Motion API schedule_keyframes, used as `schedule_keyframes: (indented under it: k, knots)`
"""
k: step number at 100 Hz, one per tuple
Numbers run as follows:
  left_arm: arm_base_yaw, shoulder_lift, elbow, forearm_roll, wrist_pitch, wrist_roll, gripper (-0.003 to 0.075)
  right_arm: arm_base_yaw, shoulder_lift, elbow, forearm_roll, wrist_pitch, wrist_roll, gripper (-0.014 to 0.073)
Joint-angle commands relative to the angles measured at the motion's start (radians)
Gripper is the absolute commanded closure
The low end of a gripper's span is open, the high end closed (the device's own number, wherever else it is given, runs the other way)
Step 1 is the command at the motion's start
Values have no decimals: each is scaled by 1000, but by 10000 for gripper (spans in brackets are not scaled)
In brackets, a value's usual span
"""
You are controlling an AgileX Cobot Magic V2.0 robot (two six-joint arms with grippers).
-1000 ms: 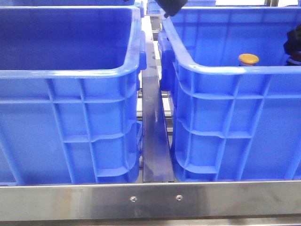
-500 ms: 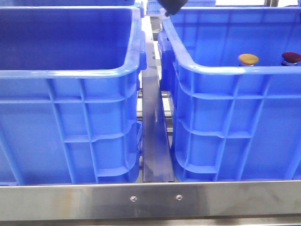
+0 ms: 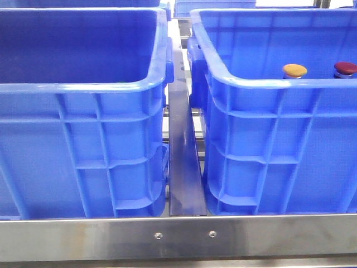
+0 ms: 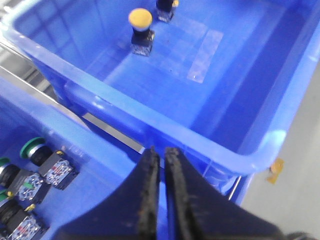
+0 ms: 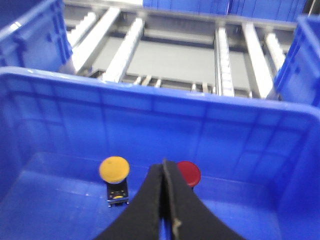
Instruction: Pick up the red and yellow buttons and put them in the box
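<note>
The yellow button and the dark red button stand side by side inside the right blue box, only their caps showing above its rim. No gripper shows in the front view. In the right wrist view my right gripper is shut and empty, above the box, just in front of the yellow button and the red button. In the left wrist view my left gripper is shut and empty over the box's rim. The yellow button stands far from it.
An identical blue crate stands at the left, and a steel rail runs between the two. A steel beam crosses the front. In the left wrist view another crate holds green buttons and several switch blocks.
The right arm has left the front view's right edge, uncovering the red button. The dark gripper at the top of that view has also moved out of sight.
</note>
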Motion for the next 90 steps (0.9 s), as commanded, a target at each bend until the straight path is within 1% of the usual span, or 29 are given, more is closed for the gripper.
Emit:
schedule_keyframes:
  k: [1,18,30,58,70,90]
  knots:
    - [2,-81,25,0,-119,-29,739,-3,-95,18,106,27,3,661]
    - [80,-209,146,0,-205,-59,739,-3,-253,113,106,35,3,661]
    - [185,-305,233,0,-227,-59,739,-2,-338,169,106,38,3,661]
    - [444,-540,385,-12,-225,-59,739,86,-362,194,106,31,3,661]
    - [534,-654,446,-21,-219,-59,739,89,-362,194,106,34,3,661]
    - [659,-828,531,-23,-192,-59,739,88,-372,199,106,83,3,661]
